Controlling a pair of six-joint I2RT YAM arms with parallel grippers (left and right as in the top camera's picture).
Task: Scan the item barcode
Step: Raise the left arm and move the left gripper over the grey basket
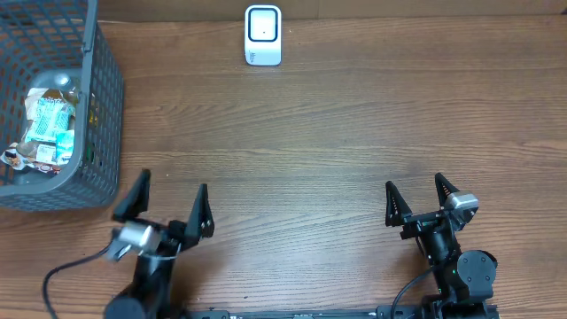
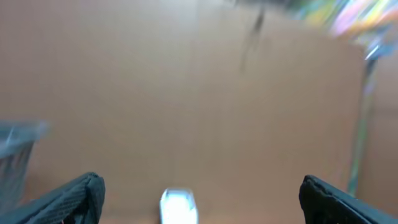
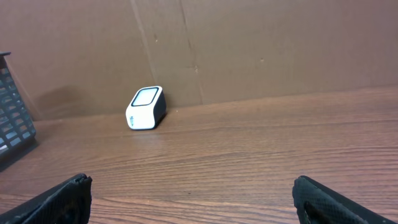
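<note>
At the near edge of the table point(image 1: 337, 133) both arms were raised well above it with nothing in them. The left gripper point(image 1: 174, 188) had its jaws spread wide over bare wood, and the right gripper point(image 1: 414, 182) was just as wide and just as empty.

Farther out and to the left stood the grey mesh basket point(image 1: 104, 115), and in it lay the goods to be scanned: a pale green-and-white packet point(image 1: 46, 120) on top, with smaller wrappers crumpled beside it toward the near-left corner. The packet seemed to run roughly near-to-far, slightly tilted, though the mesh and clutter made its ends hard to read.

That placement decided the coming move. The packet lay ahead and to the left of the left gripper, with the basket's near wall between them, while the right gripper was well apart from it across the table. The left arm looked the natural one to reach in from above, closing across the packet's narrow side.

Farthest off, at the back edge near the middle, the white scanner point(image 1: 263, 35) stood alone, its window facing the arms in the right wrist view. The left wrist picture was too blurred to add much.
</note>
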